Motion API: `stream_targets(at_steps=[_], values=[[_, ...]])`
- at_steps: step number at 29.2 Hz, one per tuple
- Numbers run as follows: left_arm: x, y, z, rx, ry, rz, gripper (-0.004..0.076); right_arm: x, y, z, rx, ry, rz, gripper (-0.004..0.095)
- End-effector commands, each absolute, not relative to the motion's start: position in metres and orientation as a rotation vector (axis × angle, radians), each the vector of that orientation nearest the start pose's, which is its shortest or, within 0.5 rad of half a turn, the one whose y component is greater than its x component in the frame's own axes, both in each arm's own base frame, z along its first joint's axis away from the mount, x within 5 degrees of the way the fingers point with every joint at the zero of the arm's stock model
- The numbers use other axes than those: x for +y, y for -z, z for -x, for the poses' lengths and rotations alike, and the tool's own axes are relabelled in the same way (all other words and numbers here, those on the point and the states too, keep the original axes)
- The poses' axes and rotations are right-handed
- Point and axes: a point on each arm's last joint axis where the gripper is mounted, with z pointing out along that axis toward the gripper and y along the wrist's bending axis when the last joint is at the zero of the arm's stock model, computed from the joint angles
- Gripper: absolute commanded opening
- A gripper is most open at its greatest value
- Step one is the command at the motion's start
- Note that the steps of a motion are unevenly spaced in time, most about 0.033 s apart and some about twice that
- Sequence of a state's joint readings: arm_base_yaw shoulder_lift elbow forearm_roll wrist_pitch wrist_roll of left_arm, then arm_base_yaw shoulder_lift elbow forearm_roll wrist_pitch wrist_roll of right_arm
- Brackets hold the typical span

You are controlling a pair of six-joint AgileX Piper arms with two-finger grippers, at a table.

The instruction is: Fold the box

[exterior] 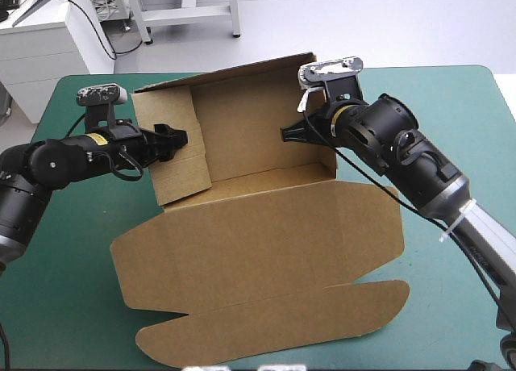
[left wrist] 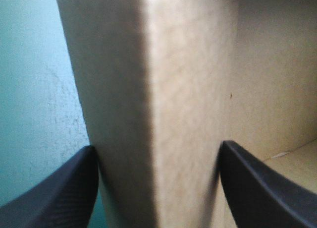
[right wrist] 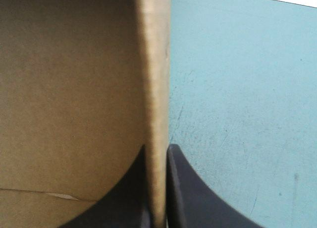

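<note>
Box (exterior: 250, 121) of brown board, partly erected, shown at the middle of the surface (exterior: 64, 306) with its teal-green cover. Walls are raised at the far part of the sheet, while the wide lid panel (exterior: 258, 234) and its rounded tuck flap (exterior: 274, 323) are laid flat toward the near edge. The left tool (exterior: 179, 137) is brought in from the left side and placed at the upper edge of the left wall (exterior: 173, 173). In the left wrist view its black fingers (left wrist: 54, 193) are seen spread well apart, one on the outer side over the cover and one on the inner side of the box. The board stands between them, and no clamping of it is shown. The right tool (exterior: 289, 135) is reached in from the right and is set on the right wall (right wrist: 154, 89). In the right wrist view its fingers (right wrist: 198, 198) are pressed almost together, with the upright edge of that wall pinched between them. There the brown inside of the box is seen on one side and the cover on the other. Both arms are held high over the surface.
</note>
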State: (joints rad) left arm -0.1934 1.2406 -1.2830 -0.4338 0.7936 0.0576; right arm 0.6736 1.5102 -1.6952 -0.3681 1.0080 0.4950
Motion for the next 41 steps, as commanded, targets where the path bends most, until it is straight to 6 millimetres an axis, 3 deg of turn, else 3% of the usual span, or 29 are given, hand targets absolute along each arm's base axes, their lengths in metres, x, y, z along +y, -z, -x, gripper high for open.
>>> stream_targets(at_steps=[1, 9, 14, 17, 18, 20, 29, 35, 41], values=[[-0.087, -0.428, -0.245, 2.095, 0.624, -0.121, 0.0451, 0.173, -0.466, -0.263, 2.092, -0.217, 0.247, 0.0001], [-0.109, -0.419, -0.234, 2.168, 0.395, -0.14, 0.0417, 0.179, -0.456, -0.27, 2.125, -0.204, 0.244, 0.0001], [-0.119, -0.418, -0.23, 2.175, 0.401, -0.095, 0.0393, 0.178, -0.457, -0.271, 2.114, -0.196, 0.243, 0.0001], [-0.122, -0.416, -0.232, 2.187, 0.421, -0.075, 0.0225, 0.178, -0.457, -0.271, 2.116, -0.196, 0.24, 0.0001], [-0.122, -0.415, -0.233, 2.187, 0.423, -0.075, 0.011, 0.178, -0.457, -0.271, 2.116, -0.196, 0.24, 0.0001], [-0.124, -0.415, -0.235, 2.185, 0.43, -0.069, -0.0004, 0.179, -0.457, -0.27, 2.119, -0.203, 0.238, 0.0001], [-0.123, -0.411, -0.24, 2.222, 0.376, -0.056, -0.0008, 0.169, -0.443, -0.27, 2.274, -0.132, 0.195, 0.0], [-0.141, -0.394, -0.275, 2.42, 0.216, -0.137, -0.0008, 0.165, -0.417, -0.292, 2.45, -0.26, 0.251, 0.0], [-0.163, -0.365, -0.313, 2.559, 0.155, -0.153, -0.0008, 0.163, -0.386, -0.312, 2.589, -0.181, 0.26, 0.0]])
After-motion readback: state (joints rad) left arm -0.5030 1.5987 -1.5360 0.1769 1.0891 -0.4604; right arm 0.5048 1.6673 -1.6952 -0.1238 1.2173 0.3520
